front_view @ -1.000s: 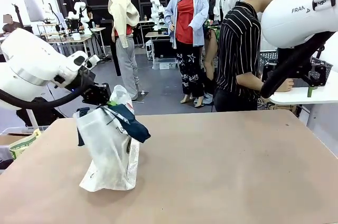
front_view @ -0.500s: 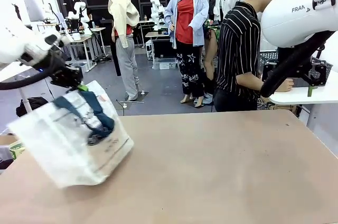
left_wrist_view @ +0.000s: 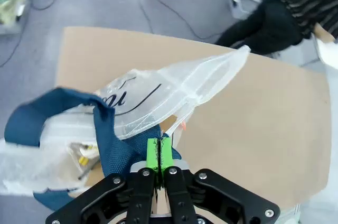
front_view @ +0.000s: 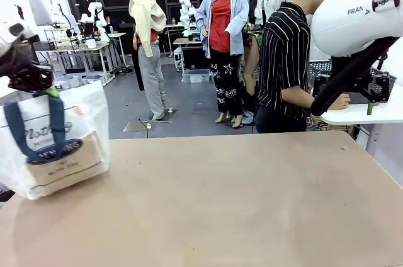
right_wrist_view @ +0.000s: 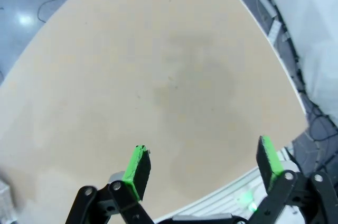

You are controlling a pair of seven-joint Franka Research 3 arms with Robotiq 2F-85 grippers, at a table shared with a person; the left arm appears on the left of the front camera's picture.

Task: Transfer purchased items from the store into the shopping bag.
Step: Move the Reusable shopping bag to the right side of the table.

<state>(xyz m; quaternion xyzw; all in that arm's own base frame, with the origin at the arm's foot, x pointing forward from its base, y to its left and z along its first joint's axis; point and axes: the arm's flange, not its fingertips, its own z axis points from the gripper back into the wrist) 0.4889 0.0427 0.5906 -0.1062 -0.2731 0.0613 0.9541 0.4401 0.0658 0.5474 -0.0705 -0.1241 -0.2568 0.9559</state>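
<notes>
Far left in the front view, my left hand is gripping the shopping bag by its top edge, right where the navy strap handle is meeting the plastic. The bag is hanging at the left edge of the surface, its bottom looking like it is resting on or just above the surface corner, can't tell which. The dark script lettering and the navy oval logo are facing the camera, and something tan and boxy is showing through the translucent plastic low inside. In the left wrist view my left hand is clenched, green pads pressed together on the bag's rim and blue strap, with the bag billowing out ahead of the fingers over the surface. Small pale items with a bit of yellow are sitting inside the open mouth, too blurred to name. Moving right in the front view, the middle of the surface is bare brown board. Behind its far edge a person in a striped black shirt is standing turned away, bending toward a white side table at the right. A black lattice basket is sitting on that side table, partly hidden by my right arm. In the right wrist view my right hand is released, fingers spread wide with nothing between them, hovering over the surface near its edge.
</notes>
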